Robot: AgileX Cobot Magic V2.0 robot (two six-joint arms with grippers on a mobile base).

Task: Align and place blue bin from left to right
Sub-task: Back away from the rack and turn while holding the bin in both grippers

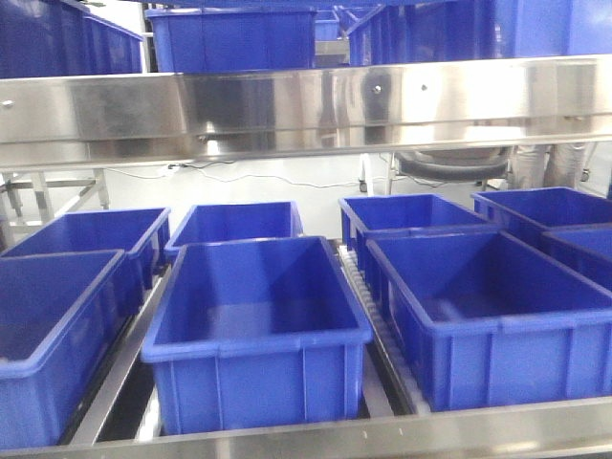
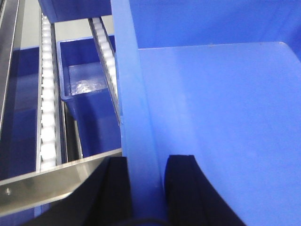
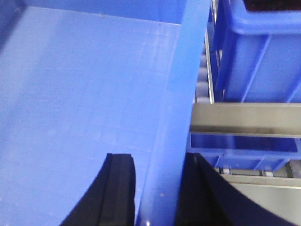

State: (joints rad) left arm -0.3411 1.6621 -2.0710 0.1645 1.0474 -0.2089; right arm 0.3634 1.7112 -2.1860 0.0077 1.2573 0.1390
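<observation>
**Two tools are gripping one blue bin, apparently mid-carry at the rack.**

The left tool [image 2: 146, 162] and right tool [image 3: 157, 160] are each pinching a side wall of the blue bin [image 2: 211, 117], which is held up above the roller rails [image 2: 47, 94] and mostly outside the front view. The next move is probably calling for a level lowering, square with the eight darker bins [image 1: 258, 316] below; at least three more are showing above.
</observation>
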